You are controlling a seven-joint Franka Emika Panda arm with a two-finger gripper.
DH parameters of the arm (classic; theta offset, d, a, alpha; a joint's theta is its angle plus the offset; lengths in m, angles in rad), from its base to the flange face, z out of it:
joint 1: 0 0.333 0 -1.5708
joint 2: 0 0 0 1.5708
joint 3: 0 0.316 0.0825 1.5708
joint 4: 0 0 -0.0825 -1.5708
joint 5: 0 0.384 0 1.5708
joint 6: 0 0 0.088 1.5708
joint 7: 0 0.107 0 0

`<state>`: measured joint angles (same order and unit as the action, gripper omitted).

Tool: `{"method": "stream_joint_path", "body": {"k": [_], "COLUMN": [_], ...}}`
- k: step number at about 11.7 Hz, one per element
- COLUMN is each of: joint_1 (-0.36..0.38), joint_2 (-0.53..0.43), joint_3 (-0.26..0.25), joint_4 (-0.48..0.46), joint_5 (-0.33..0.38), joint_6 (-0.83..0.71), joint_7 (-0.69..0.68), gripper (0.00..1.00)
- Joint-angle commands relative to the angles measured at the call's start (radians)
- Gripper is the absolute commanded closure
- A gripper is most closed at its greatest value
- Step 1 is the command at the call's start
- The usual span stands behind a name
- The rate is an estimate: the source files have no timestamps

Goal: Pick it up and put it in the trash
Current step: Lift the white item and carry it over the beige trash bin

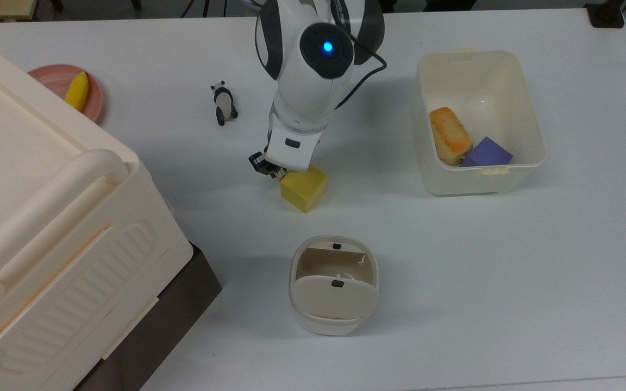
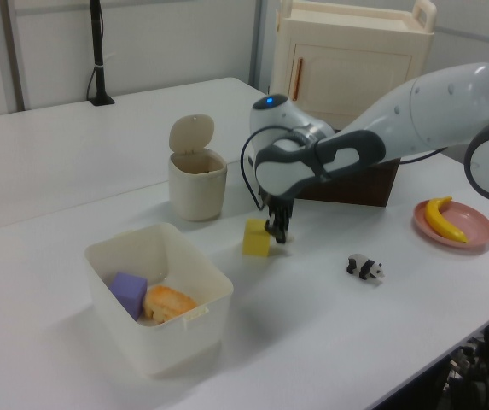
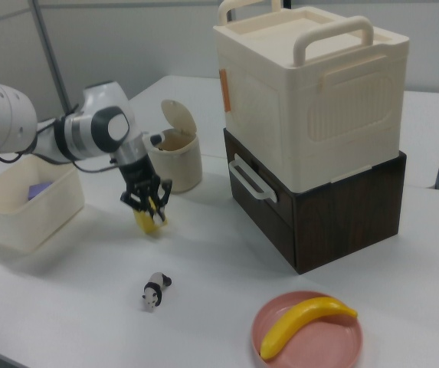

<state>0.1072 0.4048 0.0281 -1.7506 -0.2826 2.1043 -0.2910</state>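
Trash bin sits lowest in the top view, at the lower centre of the frame, with its flap lid swung up and its mouth open on the white table. Just above it in the frame lies a yellow cube. At the cube's upper left corner hangs the gripper, clenched on the small paper wad, of which a beige speck peeks out between the fingertips. In the left view the gripper is clear of the tabletop, just beside the cube. At the left edge of the top view stands a big cream box on a dark base. Farther up, a panda figurine lies left of the arm, well apart from the cube. At the right a cream tub holds a bread piece and a purple block. At the upper left a pink plate carries a banana.
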Motion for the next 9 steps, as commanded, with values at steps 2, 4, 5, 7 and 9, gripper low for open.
{"method": "stream_joint_path", "body": {"k": [2,4,5,7,9], "joint_1": [-0.014,-0.024,-0.027,-0.032,-0.021], "joint_2": [-0.084,-0.103,-0.103,-0.068,-0.037], "joint_3": [-0.008,-0.008,-0.007,-0.007,0.006], "joint_4": [0.042,0.048,0.069,0.137,0.196], "joint_5": [-0.015,-0.009,-0.006,0.006,0.003], "joint_6": [-0.007,-0.015,-0.011,-0.001,0.046], "joint_7": [0.159,0.209,0.245,0.269,0.268], "gripper": [0.98,0.98,0.98,0.94,0.94]}}
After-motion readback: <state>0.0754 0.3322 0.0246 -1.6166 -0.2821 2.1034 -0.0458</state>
